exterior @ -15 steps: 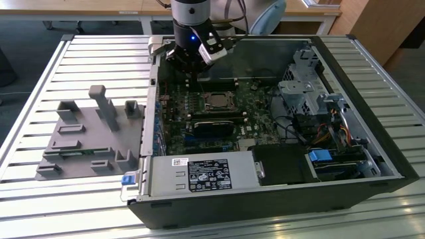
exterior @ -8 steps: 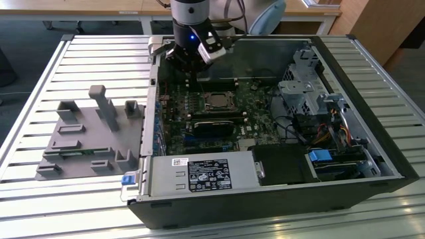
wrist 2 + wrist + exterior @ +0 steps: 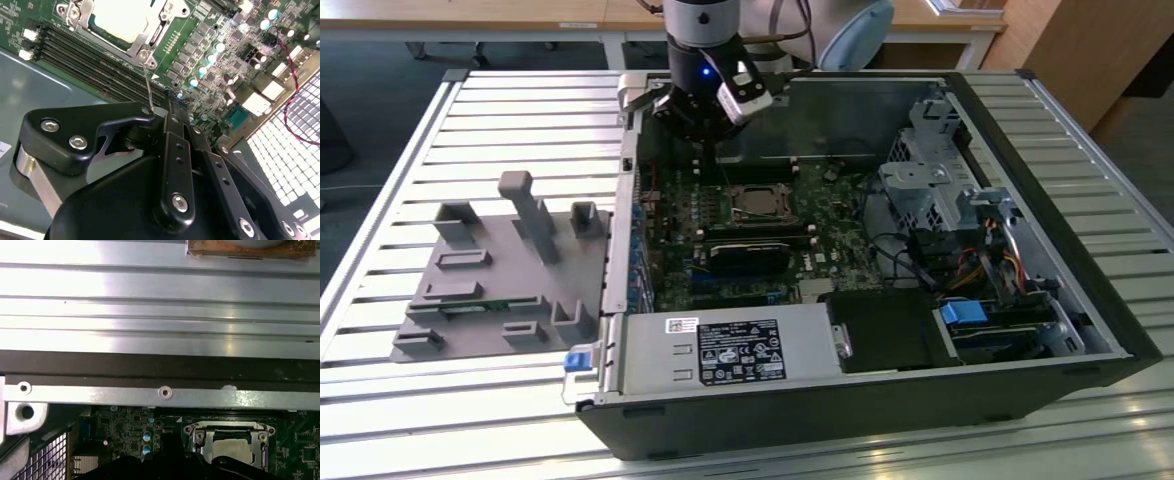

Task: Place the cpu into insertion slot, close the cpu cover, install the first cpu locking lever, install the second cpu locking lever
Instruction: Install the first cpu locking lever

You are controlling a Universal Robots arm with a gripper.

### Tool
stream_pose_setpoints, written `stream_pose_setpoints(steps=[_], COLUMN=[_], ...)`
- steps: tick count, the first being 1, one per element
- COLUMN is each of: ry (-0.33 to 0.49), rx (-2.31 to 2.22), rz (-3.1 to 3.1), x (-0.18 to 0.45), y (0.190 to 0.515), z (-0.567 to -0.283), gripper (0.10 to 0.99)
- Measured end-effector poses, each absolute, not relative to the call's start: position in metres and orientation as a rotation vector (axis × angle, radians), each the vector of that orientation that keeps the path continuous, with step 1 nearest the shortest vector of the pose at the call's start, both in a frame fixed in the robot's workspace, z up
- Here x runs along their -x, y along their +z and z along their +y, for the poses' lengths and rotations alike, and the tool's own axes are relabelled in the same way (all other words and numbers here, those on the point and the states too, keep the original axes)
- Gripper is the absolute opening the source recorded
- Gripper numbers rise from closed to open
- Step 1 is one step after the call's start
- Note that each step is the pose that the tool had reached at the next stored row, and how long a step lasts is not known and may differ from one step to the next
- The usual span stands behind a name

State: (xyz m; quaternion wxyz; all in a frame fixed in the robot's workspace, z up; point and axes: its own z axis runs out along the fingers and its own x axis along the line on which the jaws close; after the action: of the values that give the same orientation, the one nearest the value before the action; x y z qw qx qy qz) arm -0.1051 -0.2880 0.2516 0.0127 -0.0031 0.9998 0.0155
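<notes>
The cpu (image 3: 757, 201) lies in the insertion slot (image 3: 759, 189) on the green board, its silvery top showing in both wrist views (image 3: 119, 18) (image 3: 231, 447). The cpu cover (image 3: 151, 34) is folded down around it as a silver frame (image 3: 200, 435). From a corner of the socket a thin wire locking lever (image 3: 146, 82) rises straight up to my gripper (image 3: 166, 107). The gripper (image 3: 716, 138) hangs above the board on the side of the socket toward the exterior view's left, shut on the lever's upper end.
The open computer case (image 3: 1067, 330) lies on a slatted metal table (image 3: 400, 400). A black block (image 3: 754, 252) sits in front of the socket, with a power supply (image 3: 727, 350) nearer still. A drive cage (image 3: 927, 190) and cables are at the exterior view's right; a grey fixture (image 3: 494, 270) is at its left.
</notes>
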Motion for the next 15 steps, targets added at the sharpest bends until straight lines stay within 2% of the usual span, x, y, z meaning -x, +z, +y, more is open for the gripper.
stream_pose_setpoints(steps=[15], ry=[0.048], rx=[0.009], rz=[3.116], x=[0.076], y=[0.25], z=[-0.287], gripper=[0.106])
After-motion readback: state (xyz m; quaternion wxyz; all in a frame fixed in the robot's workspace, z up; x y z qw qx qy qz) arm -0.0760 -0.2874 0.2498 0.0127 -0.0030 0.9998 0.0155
